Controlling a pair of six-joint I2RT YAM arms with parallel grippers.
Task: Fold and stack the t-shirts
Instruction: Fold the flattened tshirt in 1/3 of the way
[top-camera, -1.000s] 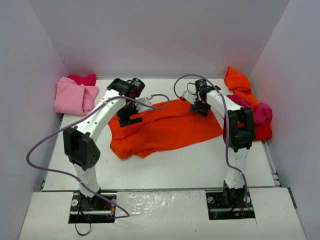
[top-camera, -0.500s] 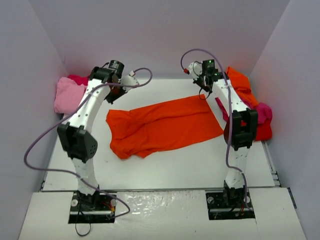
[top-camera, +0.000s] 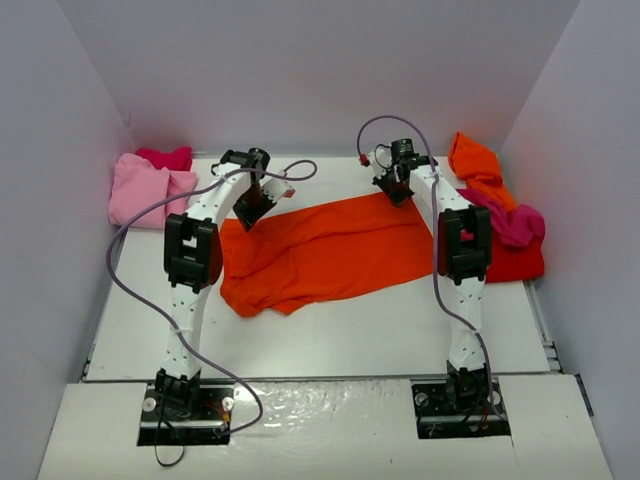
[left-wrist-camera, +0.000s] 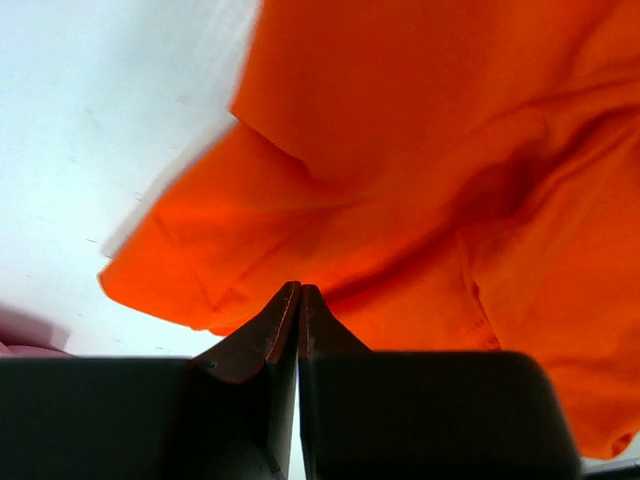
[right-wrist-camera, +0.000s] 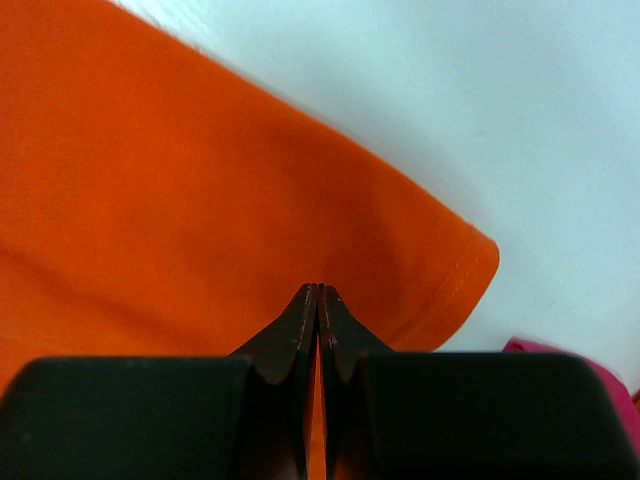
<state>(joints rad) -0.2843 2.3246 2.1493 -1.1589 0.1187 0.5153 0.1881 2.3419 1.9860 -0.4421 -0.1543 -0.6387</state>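
So, orange tee lies lengthwise L-to-R.

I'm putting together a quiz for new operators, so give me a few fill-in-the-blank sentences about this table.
The spread-out shirt on the table is ___ in colour.
The folded pink shirts lie at the table's far ___ corner.
The left hand and the right hand both have their fingers ___, not open.
Missing words: orange; left; shut.
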